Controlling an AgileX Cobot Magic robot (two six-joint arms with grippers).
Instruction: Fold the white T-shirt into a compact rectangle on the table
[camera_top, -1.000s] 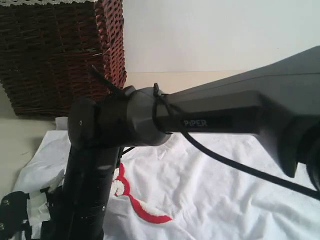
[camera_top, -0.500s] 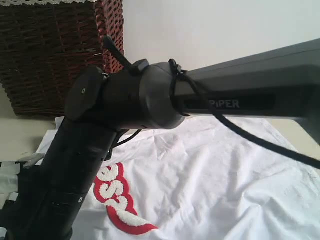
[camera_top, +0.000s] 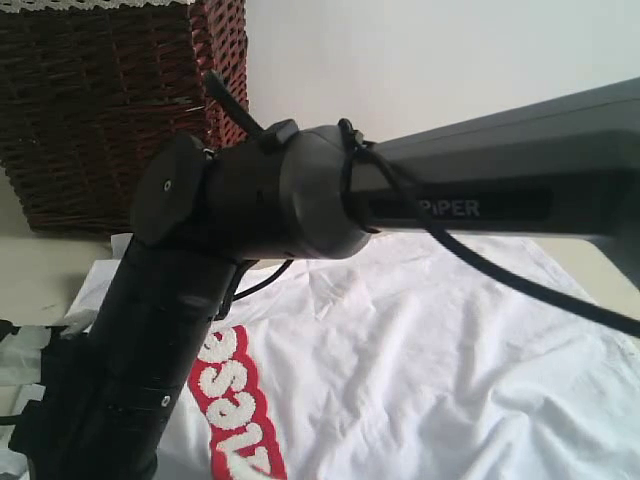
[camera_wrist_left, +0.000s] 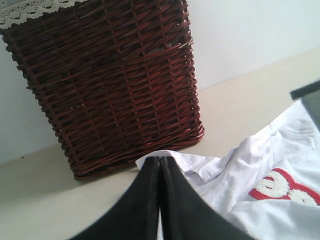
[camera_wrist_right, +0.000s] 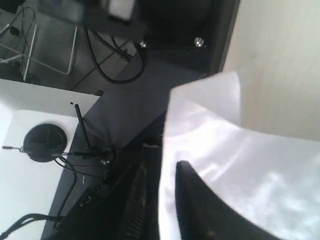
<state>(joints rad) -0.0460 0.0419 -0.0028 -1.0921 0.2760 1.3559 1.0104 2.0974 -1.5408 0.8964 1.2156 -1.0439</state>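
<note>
The white T-shirt (camera_top: 430, 360) lies spread on the table (camera_top: 30, 268), a wide, smooth, matte cream surface that runs under and past the wicker basket (camera_top: 100, 100). The shirt is soft cotton, rumpled into shallow ridges and folds, and its nearest edge stops just short of the basket's foot. The basket is a tall, boxy weave of dark reddish-brown cane with a strip of white lace along its rim. In front of the basket a matte black arm (camera_top: 480, 190) crosses above the shirt, swelling into a rounded joint. The left gripper (camera_wrist_left: 160, 165) points toward the basket's foot, its two dark tapered fingers pressed flat together. The right gripper (camera_wrist_right: 160, 175) has its jaws slightly apart, with the shirt's thin edge lying in the gap. Fuzzy white letters (camera_top: 235, 410) rimmed in red sit on the shirt, away from the edge nearest the basket.
</note>
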